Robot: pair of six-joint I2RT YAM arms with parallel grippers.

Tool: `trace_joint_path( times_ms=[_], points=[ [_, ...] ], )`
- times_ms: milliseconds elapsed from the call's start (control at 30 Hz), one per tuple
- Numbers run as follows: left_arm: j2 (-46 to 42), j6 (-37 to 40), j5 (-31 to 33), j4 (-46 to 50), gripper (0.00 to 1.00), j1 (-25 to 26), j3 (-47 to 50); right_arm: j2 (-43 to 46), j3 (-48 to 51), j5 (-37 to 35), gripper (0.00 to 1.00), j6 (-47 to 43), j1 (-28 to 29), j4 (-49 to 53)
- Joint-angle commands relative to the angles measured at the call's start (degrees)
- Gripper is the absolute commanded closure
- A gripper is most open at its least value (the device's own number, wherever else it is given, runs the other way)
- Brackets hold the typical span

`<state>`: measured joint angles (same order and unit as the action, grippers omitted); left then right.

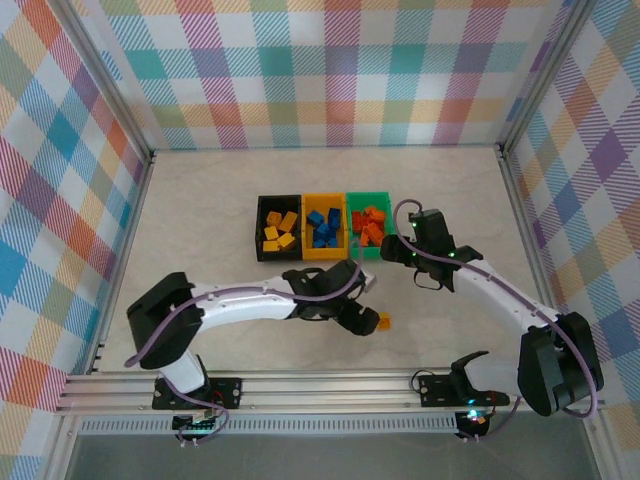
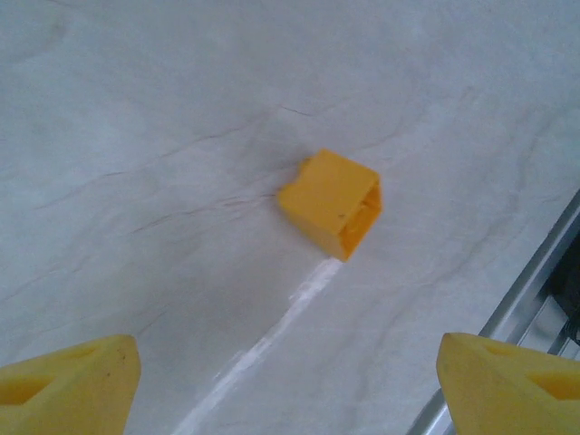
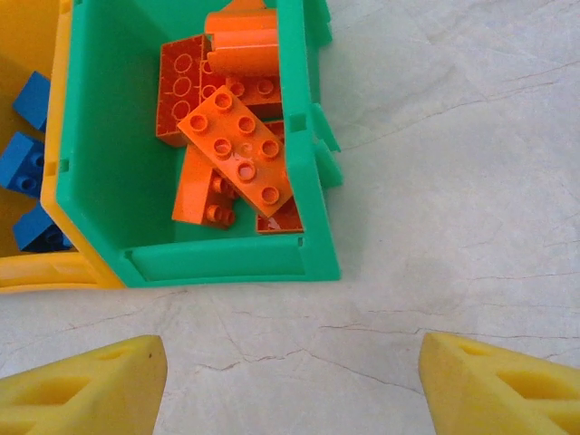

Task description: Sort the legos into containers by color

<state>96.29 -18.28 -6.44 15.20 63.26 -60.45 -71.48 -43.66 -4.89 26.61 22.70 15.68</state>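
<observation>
Station check, top external view: three containers sit touching in a row at mid-tabletop.
- Black bin, left: yellow bricks inside.
- Yellow-orange bin, centre: blue bricks inside.
- Green bin, right: orange bricks inside, piled loosely. One oblong brick lies studs-up across the others.

You have one loose brick out on the tabletop. It lies nearer to you than the bins, below the line of the green bin. It is small and square, and its colour reads yellow-orange in the left wrist view. It is tipped on its side with the hollow underside showing. A pale streak on the surface runs from it toward the camera.

Left gripper: your left arm reaches across to the right. The gripper is just to the left of the loose brick and short of it, with no contact. The jaws stand wide apart and nothing is between them. A metal rail crosses the right edge of that view.

Right gripper: it is positioned at the near right corner of the green bin, above bare tabletop and clear of the bin wall. The fingers are spread and it carries nothing. From this wrist camera you can also see part of the yellow-orange bin with blue bricks to the left of the green one.
</observation>
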Motion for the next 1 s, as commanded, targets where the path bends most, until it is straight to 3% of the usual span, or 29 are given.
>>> trace_joint_path(
  times_ms=[0,433,800,967],
  points=[
    [4.5,2.5,-1.8,-5.0,0.16,2.1,-3.8,-0.1,-0.9,0.7,0.26,0.8,-0.6,0.9],
    [15.9,5.3,-1.0,-3.6,0.26,3.5,-10.8,1.0,0.2,1.3,0.26,1.0,-1.3,0.9],
    [15.7,5.3,0.9,-3.2,0.59,3.7,-9.7,1.1,0.2,1.6,0.27,0.9,-1.5,0.8],
    [12.4,5.2,3.7,-3.1,0.64,3.6,-7.5,1.0,0.1,2.0,0.27,1.0,-1.5,0.7]
  ],
)
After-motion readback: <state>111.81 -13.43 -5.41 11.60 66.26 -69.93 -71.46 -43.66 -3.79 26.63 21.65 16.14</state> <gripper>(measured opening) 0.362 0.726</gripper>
